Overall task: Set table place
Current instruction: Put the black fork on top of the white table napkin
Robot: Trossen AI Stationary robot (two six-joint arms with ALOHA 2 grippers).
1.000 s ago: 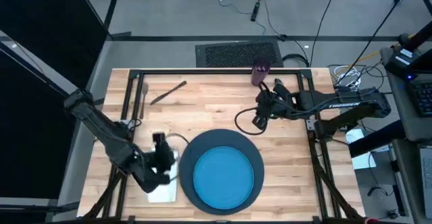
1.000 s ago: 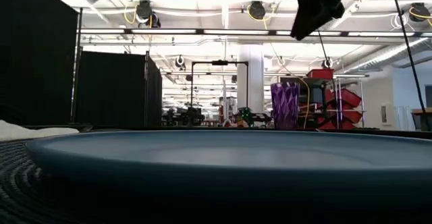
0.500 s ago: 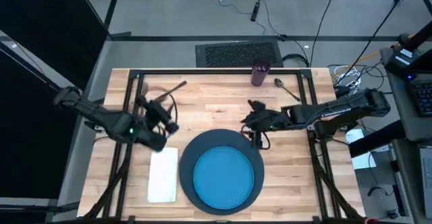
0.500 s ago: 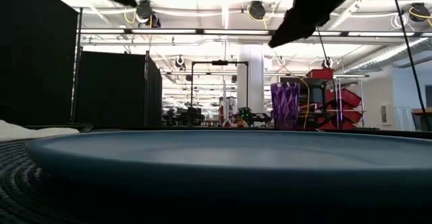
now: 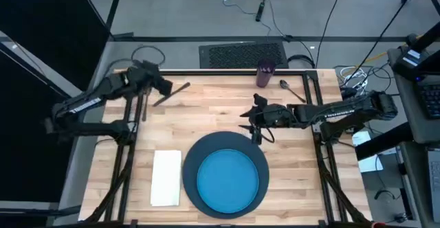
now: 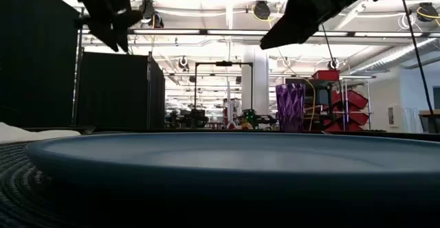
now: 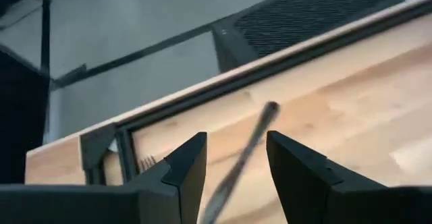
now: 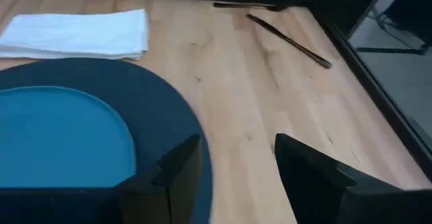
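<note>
A bright blue plate (image 5: 227, 181) sits on a dark navy disc (image 5: 196, 152) at the table's near middle. A white napkin (image 5: 166, 178) lies flat to the disc's left. The knife (image 5: 173, 93) and the fork (image 5: 146, 101) lie at the far left. The spoon (image 5: 291, 90) and the purple cup (image 5: 265, 73) are at the far right. My left gripper (image 5: 165, 86) hangs open above the knife (image 7: 253, 140), touching nothing. My right gripper (image 5: 250, 118) hovers open just past the disc's far edge (image 8: 182, 109).
The table's black frame (image 5: 220, 73) runs along the far edge. A dark mat (image 5: 242, 52) lies on the floor beyond it. Bare planks (image 5: 213, 108) lie between the knife and my right gripper. The cup (image 6: 290, 108) stands upright behind the plate (image 6: 227, 156).
My left gripper has gone from over the napkin at the near left toward the table's far left corner, and now hangs above the knife. The napkin now lies flat and uncovered. My right gripper has shifted a little toward the left, staying high over the disc's far edge.
</note>
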